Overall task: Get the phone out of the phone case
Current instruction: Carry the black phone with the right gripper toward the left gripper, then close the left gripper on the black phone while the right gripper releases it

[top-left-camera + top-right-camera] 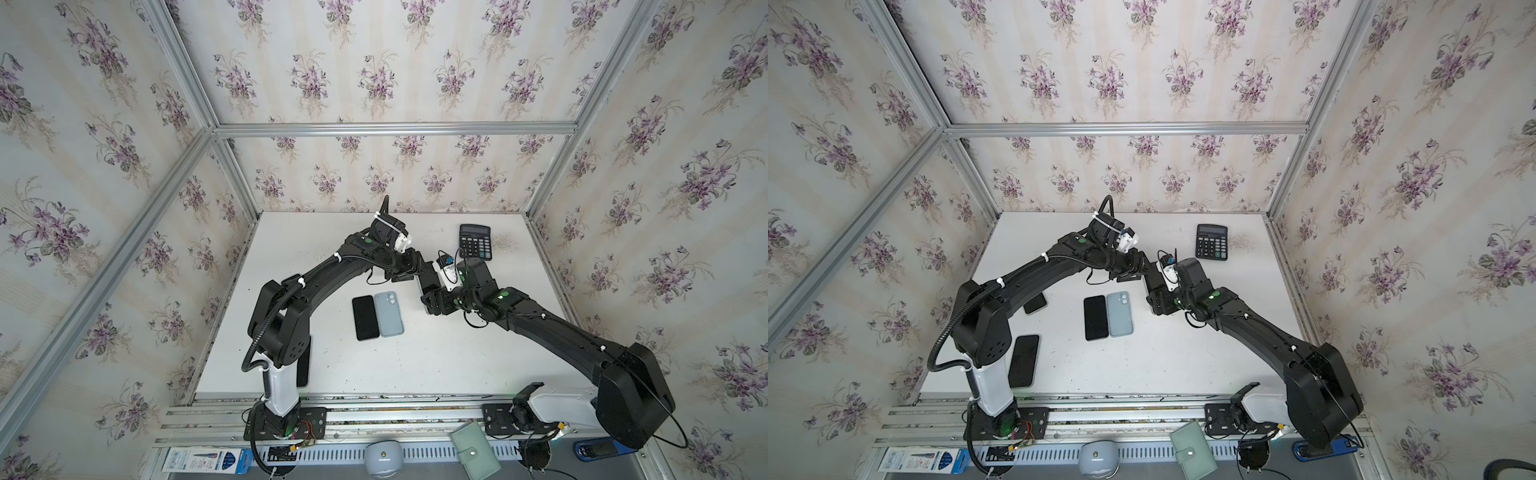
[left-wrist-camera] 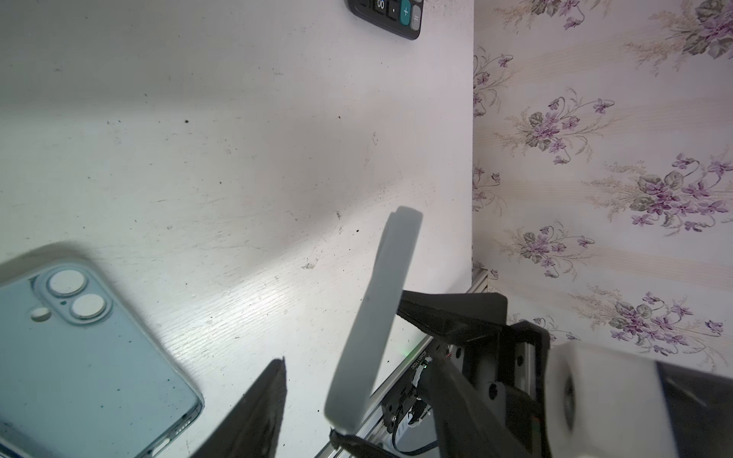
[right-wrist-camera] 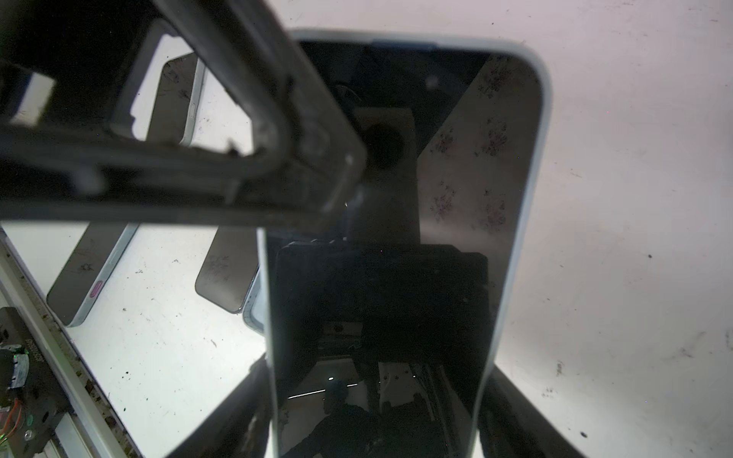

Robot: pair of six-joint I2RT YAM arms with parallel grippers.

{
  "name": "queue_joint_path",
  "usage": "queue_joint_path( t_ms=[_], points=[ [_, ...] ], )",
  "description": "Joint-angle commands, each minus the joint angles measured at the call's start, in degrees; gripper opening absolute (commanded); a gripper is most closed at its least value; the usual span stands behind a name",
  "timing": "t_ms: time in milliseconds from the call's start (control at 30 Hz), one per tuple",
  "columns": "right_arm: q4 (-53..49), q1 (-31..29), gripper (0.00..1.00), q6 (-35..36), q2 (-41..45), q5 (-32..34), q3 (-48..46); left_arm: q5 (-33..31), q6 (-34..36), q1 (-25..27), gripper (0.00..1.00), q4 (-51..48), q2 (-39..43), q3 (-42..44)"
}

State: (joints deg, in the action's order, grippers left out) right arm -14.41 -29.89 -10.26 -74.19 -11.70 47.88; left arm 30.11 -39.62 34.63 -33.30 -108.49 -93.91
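Observation:
The phone [image 3: 396, 222] shows its dark screen inside a pale grey phone case [image 3: 541, 131]. It is held up off the table between the two arms in both top views [image 1: 424, 286] [image 1: 1152, 283]. My right gripper [image 3: 373, 396] is shut across the case's width, one finger on each long side. My left gripper [image 2: 353, 368] straddles the case's edge [image 2: 377, 309] near the far corner. Its jaws are partly closed, and a gap shows between one finger [image 2: 261, 404] and the case. One left finger lies over the screen corner in the right wrist view.
A bare black phone [image 1: 365, 318] and a light-blue case [image 1: 389, 313] lie side by side mid-table. A calculator [image 1: 475, 242] sits at the back right. Two more phones [image 1: 1023, 360] [image 1: 1035, 303] lie by the left arm. A green wallet [image 1: 475, 455] rests on the front rail.

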Motion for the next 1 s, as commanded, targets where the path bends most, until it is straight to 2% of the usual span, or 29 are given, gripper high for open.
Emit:
queue_joint_path(
  t_ms=[0,67,200,333,567,633,700,800,867,967],
  points=[
    [2.98,-2.12,0.45,-0.54,0.37,-0.07,0.03,0.93,0.68,-0.09,0.52,1.32,-0.10,0.26],
    [3.19,-2.70,0.44,-0.42,0.55,-0.88,0.06,0.89,0.68,-0.22,0.49,1.31,-0.13,0.39],
    [3.08,-3.51,0.42,-0.10,0.80,-0.31,-0.05,1.11,1.02,-0.42,0.36,1.23,-0.15,0.47],
    [2.93,-3.71,0.41,0.06,1.05,-0.14,-0.37,1.51,1.12,-0.51,0.17,1.25,-0.12,0.72],
    [2.29,-3.73,0.42,0.04,2.24,0.63,-1.11,2.17,1.85,-0.70,0.07,1.22,1.84,2.62],
    [2.28,-3.73,0.51,-0.54,3.01,1.13,-1.14,2.43,1.71,-1.03,0.04,1.22,2.73,3.15],
    [2.26,-3.77,0.72,-2.47,4.54,2.92,-1.13,2.43,1.42,-1.83,0.01,1.23,4.07,3.49],
    [2.20,-3.77,0.90,-7.58,7.83,5.94,-1.21,2.06,0.09,-4.10,0.00,1.45,6.92,2.46],
    [1.81,-3.76,0.96,-12.19,10.81,7.72,-0.99,1.95,-1.61,-6.32,0.00,1.94,9.06,0.86],
    [2.25,-3.75,0.98,-20.61,15.64,8.55,-0.86,2.37,-6.24,-10.43,0.00,4.27,12.18,-1.45]
  ],
)
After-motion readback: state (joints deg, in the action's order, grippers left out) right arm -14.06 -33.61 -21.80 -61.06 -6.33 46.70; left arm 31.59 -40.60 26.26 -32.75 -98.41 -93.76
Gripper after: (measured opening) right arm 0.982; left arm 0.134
